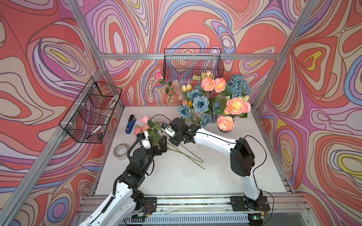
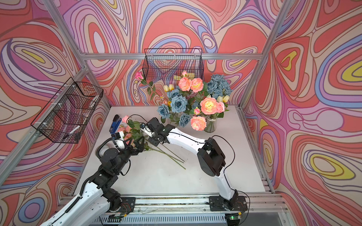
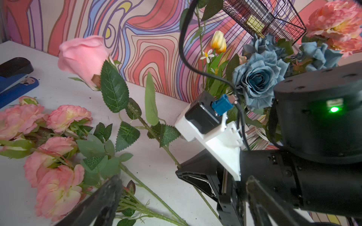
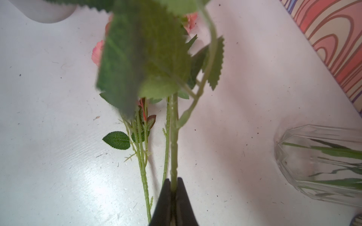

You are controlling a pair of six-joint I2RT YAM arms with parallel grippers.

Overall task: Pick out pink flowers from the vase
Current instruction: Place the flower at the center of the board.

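In both top views several pink flowers (image 1: 141,128) lie near the tabletop's (image 1: 195,180) left edge, beside a blue stapler (image 1: 130,124); more stand in the vase (image 2: 210,126) near the far right corner. My left gripper (image 1: 160,145) hangs over their stems, my right gripper (image 1: 170,141) just beside it. In the left wrist view my fingers (image 3: 105,197) are spread wide above the stems, with a pink rose (image 3: 84,56) beyond. In the right wrist view my right gripper (image 4: 173,188) is clamped on one green stem (image 4: 174,148)
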